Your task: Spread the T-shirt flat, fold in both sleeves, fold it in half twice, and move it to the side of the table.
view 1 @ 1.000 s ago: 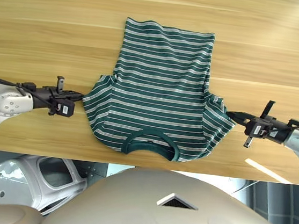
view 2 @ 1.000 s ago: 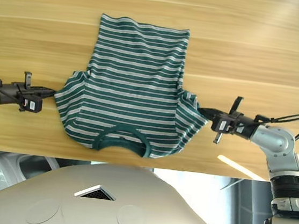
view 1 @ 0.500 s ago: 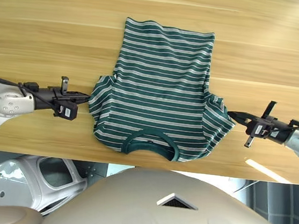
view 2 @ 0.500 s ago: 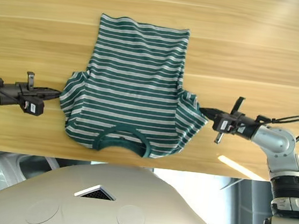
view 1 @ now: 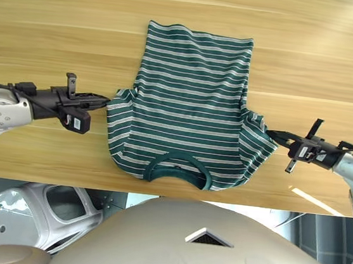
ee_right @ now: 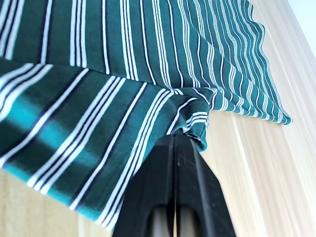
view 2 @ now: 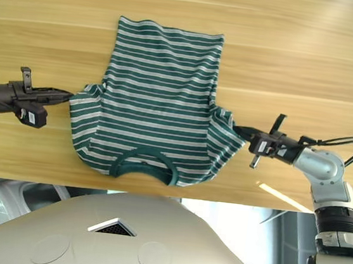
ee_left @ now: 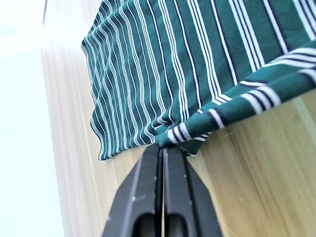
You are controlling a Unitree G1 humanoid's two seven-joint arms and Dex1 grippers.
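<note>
T-shirt: The green, white-striped T-shirt point(view 1: 190, 95) is lying in the middle of the table point(view 1: 49, 15), its body mostly flat. Its collar point(view 1: 178, 168) is pointing toward the robot, close to the table's near edge, and its bottom hem point(view 1: 200, 36) is facing away.

Left sleeve: The left sleeve point(view 1: 120, 110) is bunching up a little at the shirt's side, and its outer edge is lifting off the wood where it is being held.

Right sleeve: The right sleeve point(view 1: 255, 138) is lying rumpled against the body, with its tip being pulled outward into a small point.

Left gripper: The left gripper point(view 1: 106, 102) is reaching in raised above the table from the robot's left, level with the sleeve. Its fingers point(ee_left: 145, 182) are pressing together and pinching the striped cuff edge at their tips.

Right gripper: The right gripper point(view 1: 270, 134) is reaching in from the robot's right, close to the table surface. Its fingers point(ee_right: 158, 182) are pressing together too, clamping the edge of the right sleeve.

Table: The light wooden table is carrying the shirt, with bare wood showing all around the shirt.
</note>
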